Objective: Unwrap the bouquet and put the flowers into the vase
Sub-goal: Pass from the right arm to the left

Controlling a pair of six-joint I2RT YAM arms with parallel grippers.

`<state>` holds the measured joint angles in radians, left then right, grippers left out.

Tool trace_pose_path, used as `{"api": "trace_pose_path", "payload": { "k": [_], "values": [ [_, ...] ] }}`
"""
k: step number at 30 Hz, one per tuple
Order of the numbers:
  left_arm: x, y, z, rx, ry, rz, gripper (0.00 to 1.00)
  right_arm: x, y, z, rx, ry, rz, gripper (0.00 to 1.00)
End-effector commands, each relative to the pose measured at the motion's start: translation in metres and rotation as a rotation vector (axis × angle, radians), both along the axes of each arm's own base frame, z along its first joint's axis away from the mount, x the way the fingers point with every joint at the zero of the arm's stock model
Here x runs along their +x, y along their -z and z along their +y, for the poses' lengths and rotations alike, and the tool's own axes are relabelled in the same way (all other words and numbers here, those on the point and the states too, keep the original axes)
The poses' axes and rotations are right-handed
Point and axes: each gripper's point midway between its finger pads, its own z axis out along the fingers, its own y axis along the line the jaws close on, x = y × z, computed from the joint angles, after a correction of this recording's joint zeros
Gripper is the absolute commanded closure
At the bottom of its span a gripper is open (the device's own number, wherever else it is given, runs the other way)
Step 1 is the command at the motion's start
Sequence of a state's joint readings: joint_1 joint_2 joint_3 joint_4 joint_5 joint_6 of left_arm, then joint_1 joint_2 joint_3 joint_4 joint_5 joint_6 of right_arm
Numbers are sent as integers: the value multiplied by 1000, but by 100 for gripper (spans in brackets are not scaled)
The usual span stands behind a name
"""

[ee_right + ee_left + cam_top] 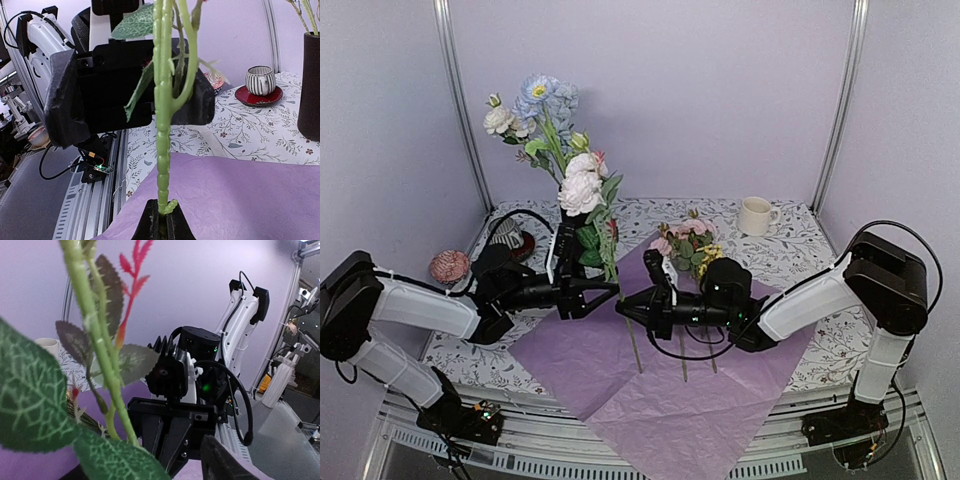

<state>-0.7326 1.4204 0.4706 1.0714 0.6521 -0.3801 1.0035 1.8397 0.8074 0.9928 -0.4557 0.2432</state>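
My right gripper [162, 226] [624, 308] is shut on the middle of an upright green stem [162, 150] [102, 365]. That stem carries leaves and rises toward pale pink-white blooms [582, 186]. My left gripper [609, 288] [132, 95] stands open around the stem higher up, one black finger [64, 102] on each side. The black vase [570, 220] [310, 85] stands behind the left arm and holds blue and white flowers [540, 98]. More flowers [686, 245] lie on the spread pink-lilac paper [650, 395]. The bouquet is unwrapped; no ribbon shows.
A cream mug [756, 215] stands at the back right. A striped cup on a red saucer [260, 82] sits back left near the vase. A pink round object [450, 265] lies at the left edge. The floral cloth [800, 250] covers the table.
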Motion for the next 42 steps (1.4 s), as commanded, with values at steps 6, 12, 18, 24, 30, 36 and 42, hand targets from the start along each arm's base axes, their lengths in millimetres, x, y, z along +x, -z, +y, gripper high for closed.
{"api": "trace_pose_path", "payload": {
  "k": [6, 12, 18, 24, 30, 36, 42],
  "values": [
    [-6, -3, -13, 19, 48, -26, 84, -6, -4, 9, 10, -30, -33, 93],
    [2, -2, -9, 46, -17, -40, 97, -1, -6, 0, 1, 22, -105, 61],
    [20, -1, 5, 88, -173, -52, 99, 22, -15, -25, -5, 173, -172, 53],
    [27, -14, 28, 86, -315, -113, 100, 47, -21, -64, 1, 320, -183, 53],
    [29, -25, 46, 82, -405, -172, 100, 57, -9, -78, -16, 400, -201, 52],
    [35, -32, 59, 86, -494, -220, 100, 65, 0, -80, -27, 441, -167, 51],
    [60, -57, 90, 98, -722, -245, 100, 63, -2, -81, -24, 437, -182, 50]
  ]
}}
